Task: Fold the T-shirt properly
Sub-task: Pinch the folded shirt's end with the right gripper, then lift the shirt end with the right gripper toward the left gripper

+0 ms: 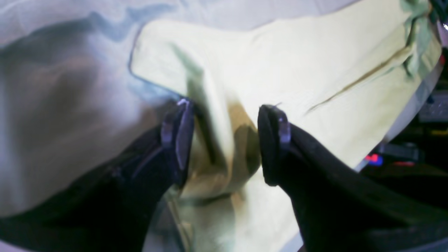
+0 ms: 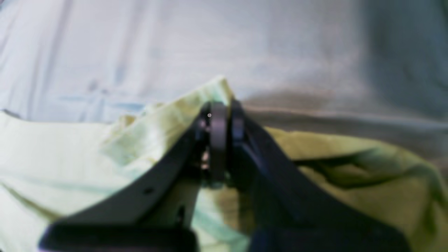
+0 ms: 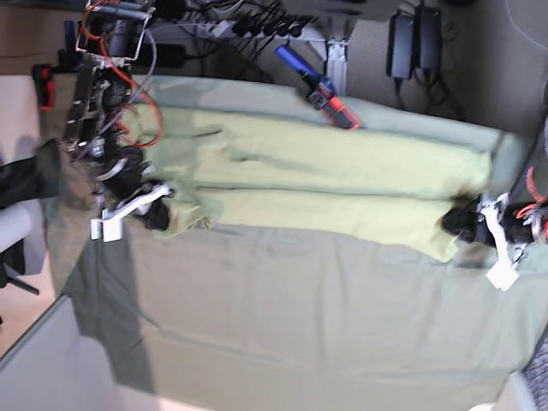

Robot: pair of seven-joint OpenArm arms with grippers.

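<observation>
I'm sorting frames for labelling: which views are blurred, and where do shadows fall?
Right wrist: soft throughout, right gripper and T-shirt fuzzy. Left wrist: motion-smeared, shadowed fold between the left gripper fingers. Base: sharpest, arm shadow darkening the table cloth at left.

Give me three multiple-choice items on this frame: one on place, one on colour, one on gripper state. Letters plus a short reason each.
1. Where does the T-shirt lie on the table cloth in the base view?
A. along the far edge, stretched side to side
B. bunched in the near corner
C. hanging off the near edge

2. What colour is the T-shirt?
A. dark blue
B. light yellow-green
C. white with stripes

3. How do the grippers stand?
A. both open
B. left gripper open, right gripper shut on the T-shirt
C. both shut

Answers:
1 A: it forms a long band along the far side.
2 B: every view shows pale yellow-green.
3 B: the left fingers stand apart over cloth; the right fingers pinch a raised fold.
</observation>
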